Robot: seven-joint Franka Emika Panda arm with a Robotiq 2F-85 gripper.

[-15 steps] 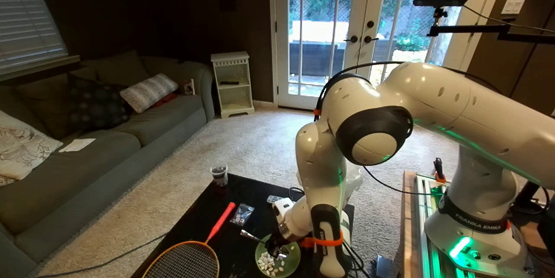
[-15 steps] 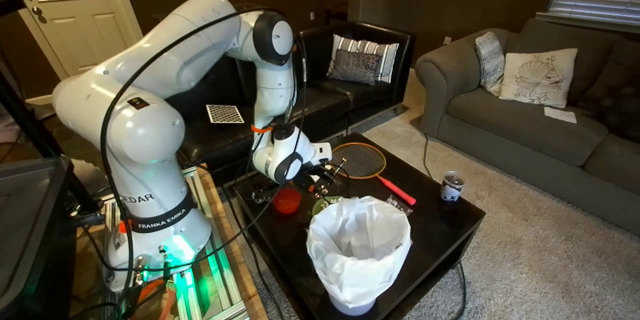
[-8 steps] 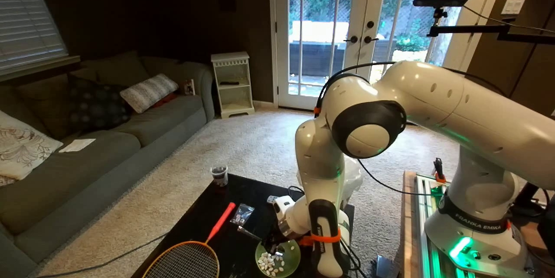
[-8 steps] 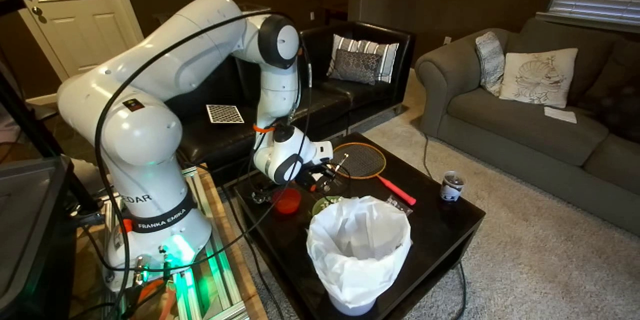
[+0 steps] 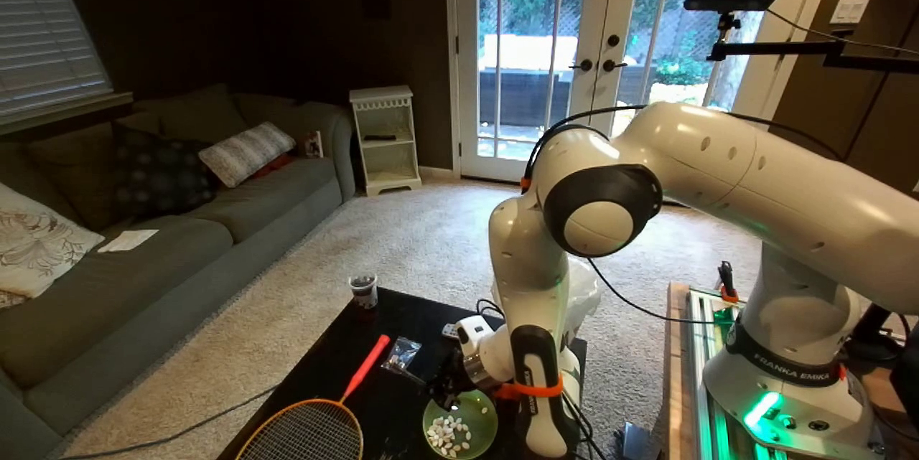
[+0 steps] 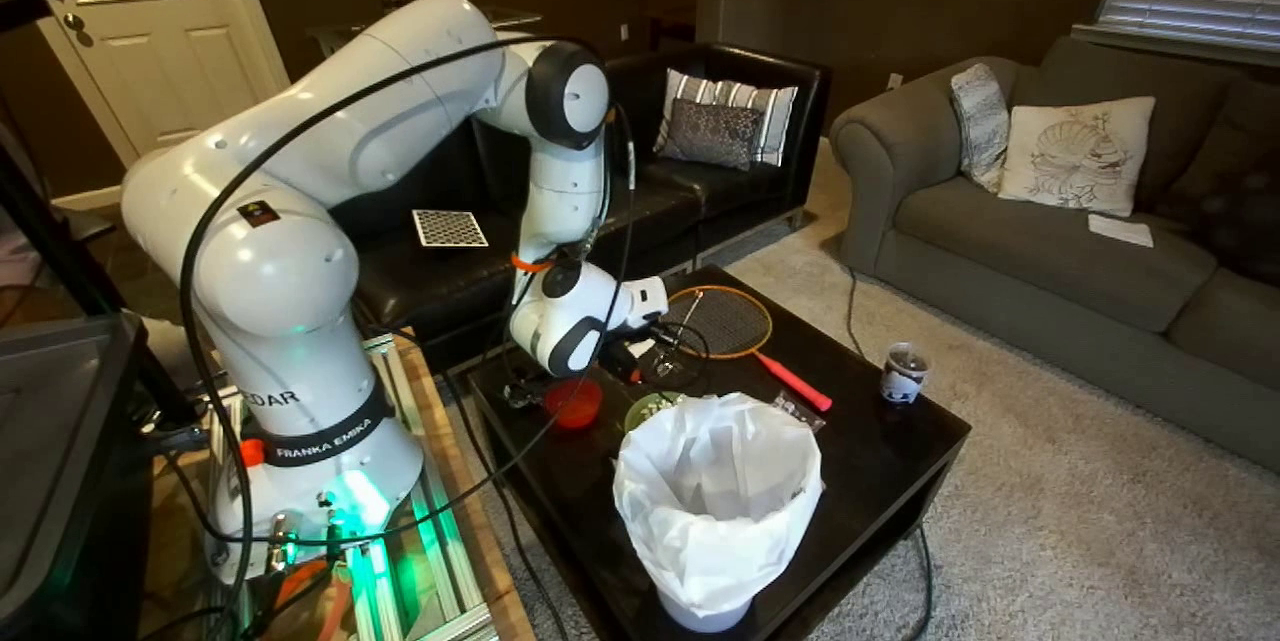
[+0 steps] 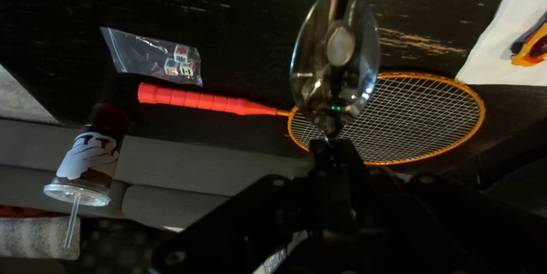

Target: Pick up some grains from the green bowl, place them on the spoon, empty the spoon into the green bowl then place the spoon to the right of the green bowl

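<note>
We have the spoon [image 7: 329, 79] pinched in the jaws, gripped at its neck. Its head juts out ahead of them, its long axis running almost straight on from the jaws, and in an exterior view the handle [image 6: 691, 311] shows against the racket [image 7: 423, 116]. In the hollow we see a pale oval [image 7: 340, 46], which we take for one of the grains [image 5: 449, 437], though a reflection is possible.

The green bowl [image 5: 484, 435] lies ahead of the jaws too: in the wrist view its near rim is just past the spoon's tip. How high the tip stands over that rim we cannot tell. The heap lies to one side of the bowl.

That line, jaws to spoon to bowl, decides the coming move. We judge it to be the emptying: bring the head well inside the rim, then roll it about its long axis. Tipped here, the load could fall on the surface [image 7: 256, 34], and a slim, smooth neck may twist in the pinch.

Farther out, the bag [image 7: 151, 58] lies beyond the racket's grip, and a red bowl [image 6: 575, 406] and a bin [image 6: 720, 521] stand near the green bowl.
</note>
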